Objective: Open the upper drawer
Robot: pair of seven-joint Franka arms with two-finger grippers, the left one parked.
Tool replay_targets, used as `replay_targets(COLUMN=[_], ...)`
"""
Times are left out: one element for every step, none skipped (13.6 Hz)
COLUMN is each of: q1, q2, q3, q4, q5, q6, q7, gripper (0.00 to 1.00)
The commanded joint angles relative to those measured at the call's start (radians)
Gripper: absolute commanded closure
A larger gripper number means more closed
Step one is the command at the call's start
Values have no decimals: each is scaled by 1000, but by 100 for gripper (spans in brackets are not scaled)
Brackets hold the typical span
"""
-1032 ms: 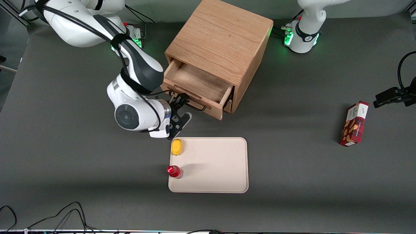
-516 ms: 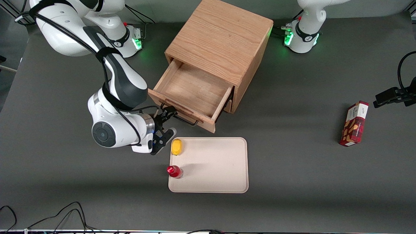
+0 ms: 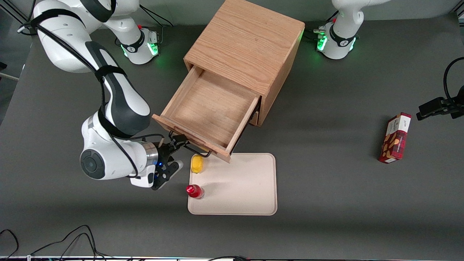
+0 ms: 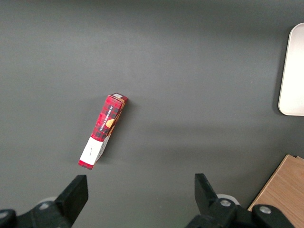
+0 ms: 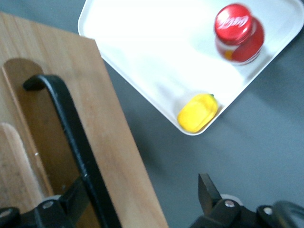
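Oak cabinet (image 3: 250,47) on counter (image 3: 326,181). Upper drawer (image 3: 206,112) now pulled far out of cabinet, much more than one second ago; its front overhangs corner of cream tray (image 3: 250,188). Task looks almost complete. Gripper (image 3: 176,142) at black wire handle (image 5: 76,142), one finger hooked at it; jaws apart, not clamped. Yellow piece (image 3: 197,164) and red-capped bottle (image 3: 194,191) on tray, near drawer front.

The upper drawer (image 3: 208,110), a light oak box with a long black wire handle (image 3: 191,146) on its front, stands pulled far out of the oak cabinet (image 3: 246,47), its bare interior open upward.
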Motion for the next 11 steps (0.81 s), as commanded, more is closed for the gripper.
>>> replay_targets(q1=[13,12,12,12,12,12,2,-2,-14,-22,-28], q2=[43,46,44,28,11,-23,-63,-81,-104,-159,-214], q3=[-25,-25,-23,-23,-23,-25,-25,-23,-22,-28,-55], q4=[101,105,107,107,108,108,107,108,108,107,104], q5=[-19,-19,-19,-17,-17,-17,-17,-9,-9,-17,-20], q6=[-17,-17,-21,-33,-62,-82,-99,-106,-145,-180,-208], q7=[-35,-35,-35,-32,-32,-32,-29,-26,-25,-22,-17], gripper=[0,0,0,0,0,0,0,0,0,0,0])
